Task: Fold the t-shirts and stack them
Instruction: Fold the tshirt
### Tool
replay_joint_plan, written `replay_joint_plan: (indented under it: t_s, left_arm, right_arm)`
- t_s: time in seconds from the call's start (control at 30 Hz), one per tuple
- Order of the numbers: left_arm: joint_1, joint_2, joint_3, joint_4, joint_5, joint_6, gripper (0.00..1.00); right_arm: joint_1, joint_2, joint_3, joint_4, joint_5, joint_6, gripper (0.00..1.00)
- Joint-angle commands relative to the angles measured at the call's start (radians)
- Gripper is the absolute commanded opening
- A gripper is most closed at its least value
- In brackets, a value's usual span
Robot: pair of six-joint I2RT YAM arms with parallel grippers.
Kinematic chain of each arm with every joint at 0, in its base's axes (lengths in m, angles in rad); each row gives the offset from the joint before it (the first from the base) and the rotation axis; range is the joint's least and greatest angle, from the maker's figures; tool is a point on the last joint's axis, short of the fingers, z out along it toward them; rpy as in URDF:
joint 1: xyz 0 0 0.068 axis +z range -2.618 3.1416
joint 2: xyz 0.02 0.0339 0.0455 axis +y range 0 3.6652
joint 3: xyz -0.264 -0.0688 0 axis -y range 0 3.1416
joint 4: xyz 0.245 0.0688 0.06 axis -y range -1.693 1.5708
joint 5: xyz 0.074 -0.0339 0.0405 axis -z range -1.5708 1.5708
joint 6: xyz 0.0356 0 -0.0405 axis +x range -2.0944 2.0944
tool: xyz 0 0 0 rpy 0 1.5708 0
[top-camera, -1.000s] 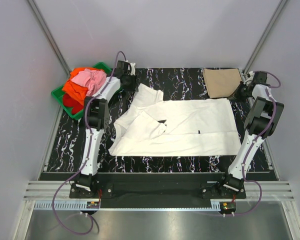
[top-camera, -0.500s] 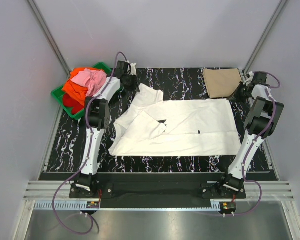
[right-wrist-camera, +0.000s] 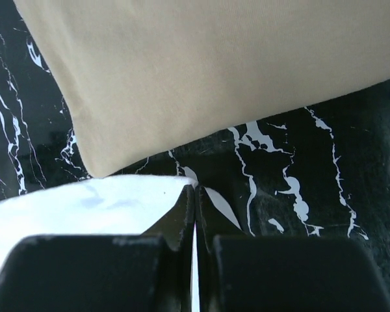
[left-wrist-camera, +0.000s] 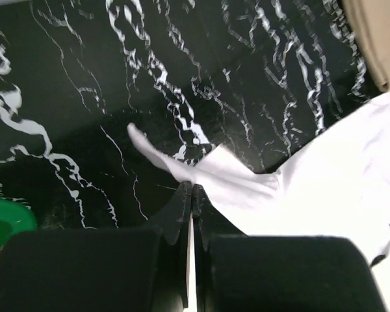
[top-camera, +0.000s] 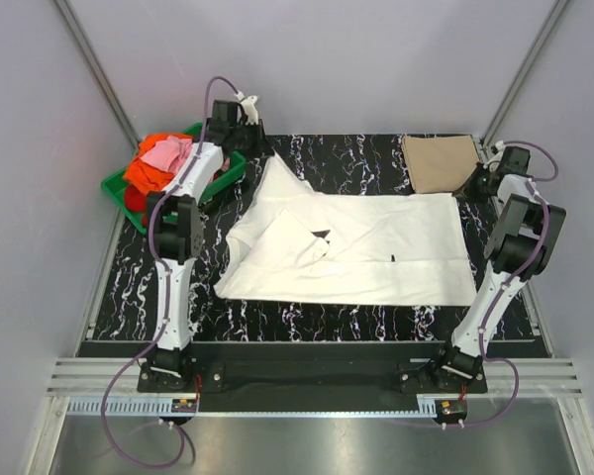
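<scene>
A white t-shirt point(top-camera: 376, 252) with small black marks lies spread across the middle of the black marbled table point(top-camera: 356, 153). My left gripper point(top-camera: 241, 109) is raised at the far left, shut on the shirt's far left corner, and the cloth slopes up to it. In the left wrist view the fingertips point(left-wrist-camera: 192, 189) pinch white cloth point(left-wrist-camera: 234, 182). My right gripper point(top-camera: 478, 182) is low at the far right, shut on the shirt's far right corner point(right-wrist-camera: 117, 201). A folded tan t-shirt point(top-camera: 439, 163) point(right-wrist-camera: 214, 65) lies just beyond it.
A green crate point(top-camera: 117, 188) at the far left holds pink point(top-camera: 168, 153), orange point(top-camera: 144, 173) and red cloth, close beside the left arm. Grey walls and slanted frame bars enclose the table. The crate's edge point(left-wrist-camera: 0, 227) shows in the left wrist view.
My left gripper has shut on the white shirt's far left corner and risen toward the back, pulling that corner up off the table. The right gripper has stayed put.
</scene>
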Motion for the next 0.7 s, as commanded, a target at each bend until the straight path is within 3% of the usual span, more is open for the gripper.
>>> replay_joint_plan:
  t_s: [0.0,0.17,0.67]
  left_arm:
    - [0.028,-0.084,-0.044,0.076,0.064,0.002,0.00]
    - [0.040,-0.153,-0.127,0.080,0.076,0.014,0.00]
    - [0.062,-0.338,-0.388,0.091,0.027,0.069,0.00]
  right_arm:
    - [0.007,-0.121,-0.067,0.182,0.038,-0.009,0.00]
    - [0.002,-0.188,-0.199,0.347,0.087,0.028,0.00]
    - [-0.006,-0.285,-0.411,0.538,0.107,0.169,0.00]
